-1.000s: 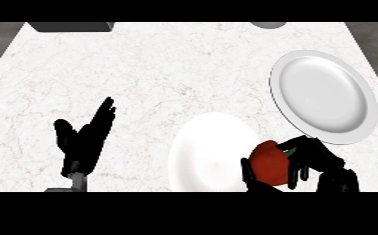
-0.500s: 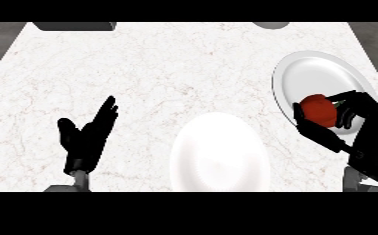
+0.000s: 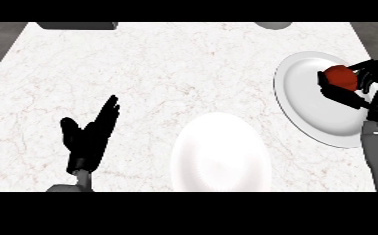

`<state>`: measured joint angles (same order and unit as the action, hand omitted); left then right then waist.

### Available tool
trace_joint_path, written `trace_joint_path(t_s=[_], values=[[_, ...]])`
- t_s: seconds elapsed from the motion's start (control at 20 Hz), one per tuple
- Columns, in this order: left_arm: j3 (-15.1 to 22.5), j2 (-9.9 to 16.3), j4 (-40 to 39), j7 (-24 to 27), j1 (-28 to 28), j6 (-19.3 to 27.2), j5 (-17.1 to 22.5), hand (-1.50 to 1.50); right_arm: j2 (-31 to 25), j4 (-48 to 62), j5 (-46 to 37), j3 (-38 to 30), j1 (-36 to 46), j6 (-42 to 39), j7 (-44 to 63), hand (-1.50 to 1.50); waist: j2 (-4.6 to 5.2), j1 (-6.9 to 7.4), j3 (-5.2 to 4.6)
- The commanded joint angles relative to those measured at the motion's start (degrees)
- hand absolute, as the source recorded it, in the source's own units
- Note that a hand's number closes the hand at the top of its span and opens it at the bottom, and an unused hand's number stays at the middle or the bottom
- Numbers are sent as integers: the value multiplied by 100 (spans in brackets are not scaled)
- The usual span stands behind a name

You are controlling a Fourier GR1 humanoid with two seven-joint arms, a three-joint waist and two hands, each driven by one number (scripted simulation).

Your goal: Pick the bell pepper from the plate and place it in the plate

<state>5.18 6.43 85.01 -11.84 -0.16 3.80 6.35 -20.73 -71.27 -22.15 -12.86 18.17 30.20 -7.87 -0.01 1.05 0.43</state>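
We look steeply down on a pale, veined marble surface [image 3: 148, 69], where the right hand [image 3: 345, 93] holds a red bell pepper [image 3: 341, 77] over the upper right part of a grey-white plate [image 3: 310, 104] at the right edge of the view. The fingers [image 3: 365, 70] of that hand are curled round the pepper, black digits showing above it and below it, so that only the top of the red fruit is clear to us; we cannot tell whether the pepper touches the plate or hangs just above it. The grey forearm [image 3: 369, 146] of this hand rises from the lower right, crossing the plate's lower rim.

A second plate [image 3: 220, 156], brighter white, lies near the lower middle of the surface, apart from the grey-white one and with nothing on it.

At the lower left we see the left hand [image 3: 88, 139] resting over the surface, well apart from both plates; its fingers [image 3: 109, 111] are straight and held close together, pointing up and to the right, with the thumb spread off to the left.

Along the far edge of the surface a dark grey block [image 3: 77, 25] shows at the upper left and a small part of a round grey object [image 3: 275, 25] at the upper right; we cannot tell what either of them is
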Motion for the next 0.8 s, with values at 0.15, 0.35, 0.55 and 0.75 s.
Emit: trace_joint_path(t_s=[0.15,0.35,0.55,0.75], values=[[204,-173,-235,-55,41,-33,-72,0,-932,2221,-298,-129,802,-775,364,-150,111,165,-36],[163,-137,-202,-156,-42,-35,-69,0,-1003,3351,-250,11,1491,-1458,6,-150,110,213,-25],[144,-100,-201,-252,-57,-73,-68,0,-698,4197,197,-348,1686,-1549,-1317,-150,103,160,-17],[145,-172,-349,-60,14,-37,-120,0,-434,4308,706,-804,1873,-1521,-2152,-150,94,105,-19]])
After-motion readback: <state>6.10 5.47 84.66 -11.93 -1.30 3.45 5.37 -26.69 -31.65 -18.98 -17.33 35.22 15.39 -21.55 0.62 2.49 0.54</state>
